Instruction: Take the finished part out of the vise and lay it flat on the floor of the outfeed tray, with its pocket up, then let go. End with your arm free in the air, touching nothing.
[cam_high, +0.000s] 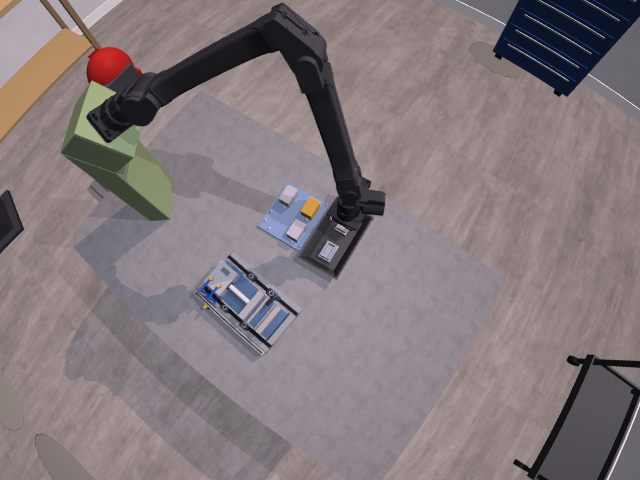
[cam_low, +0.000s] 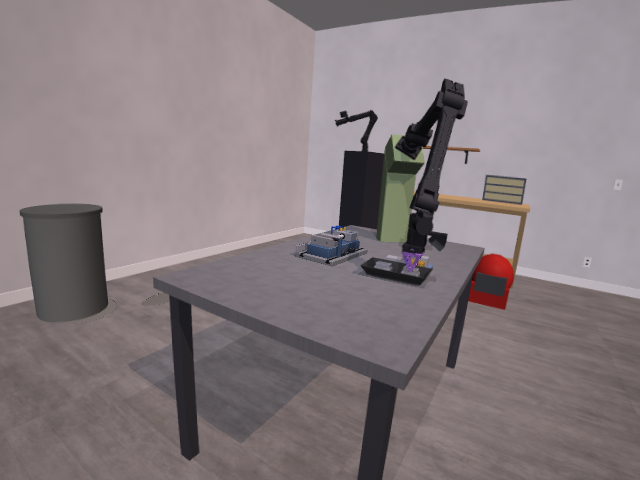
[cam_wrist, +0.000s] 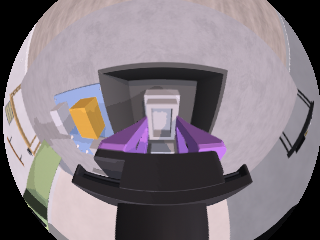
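Note:
My gripper (cam_high: 340, 226) (cam_low: 411, 264) (cam_wrist: 162, 125), with purple fingers, is shut on a light grey finished part (cam_high: 341, 229) (cam_wrist: 162, 96). It holds the part low inside the black outfeed tray (cam_high: 345, 253) (cam_low: 395, 276) (cam_wrist: 210, 100), at the tray's rear half, with the pocket facing up toward the wrist camera. Whether the part touches the tray floor cannot be told. A second light part (cam_high: 328, 251) (cam_low: 383, 265) lies in the tray's other half, pocket up. The vise (cam_high: 251, 305) (cam_low: 324, 249), blue and grey, stands apart; no part shows between its jaws.
A blue board (cam_high: 276, 219) lies close beside the tray, carrying an orange block (cam_high: 310, 207) (cam_wrist: 87, 118) and two whitish blocks (cam_high: 287, 195) (cam_high: 295, 230). The green pedestal (cam_high: 147, 186) (cam_low: 397, 206) stands at the arm's base. The tray walls surround the fingers.

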